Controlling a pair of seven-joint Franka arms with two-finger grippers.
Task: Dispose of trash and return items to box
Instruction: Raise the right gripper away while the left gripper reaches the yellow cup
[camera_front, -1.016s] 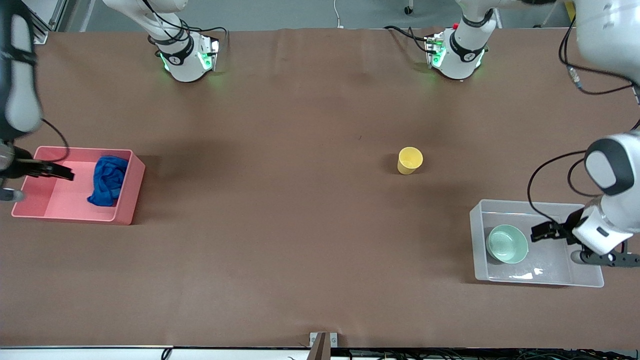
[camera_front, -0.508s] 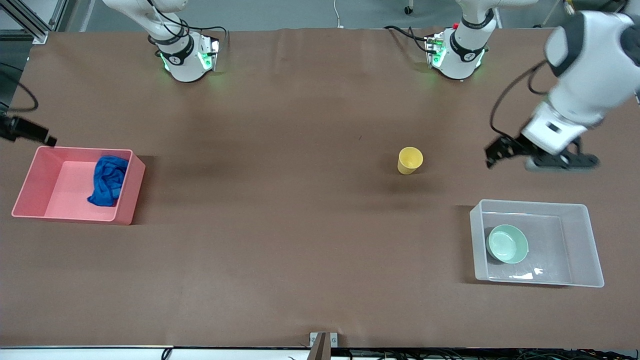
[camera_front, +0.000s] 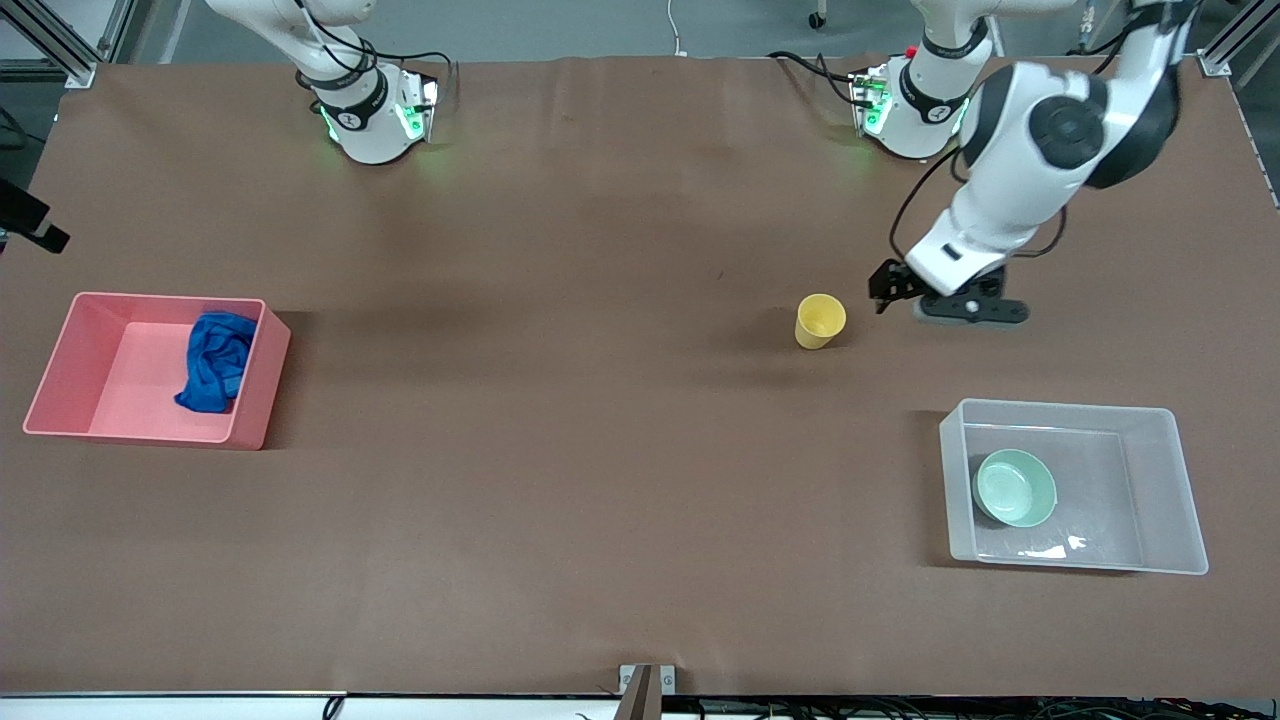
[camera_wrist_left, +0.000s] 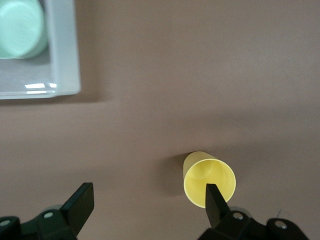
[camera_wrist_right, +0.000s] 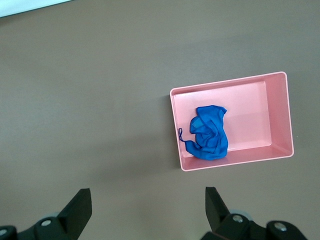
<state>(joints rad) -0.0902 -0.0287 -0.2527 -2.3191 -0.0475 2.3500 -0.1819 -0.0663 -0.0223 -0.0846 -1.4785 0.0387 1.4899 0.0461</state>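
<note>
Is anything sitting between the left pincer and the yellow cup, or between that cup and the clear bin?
Nothing visible. The left pincer, open, is beside the yellow cup, with only bare table between them. The table from the cup to the clear bin is bare too; the green bowl already lies inside.

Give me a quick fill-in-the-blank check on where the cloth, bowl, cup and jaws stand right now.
1. The blue cloth lies in the ____ bin.
2. The mint-green bowl sits inside the ____ plastic box.
3. The yellow cup stands upright on the ____, outside both bins.
4. The left gripper, beside the cup, has its jaws ____.

Missing words: pink; clear; table; open
</note>
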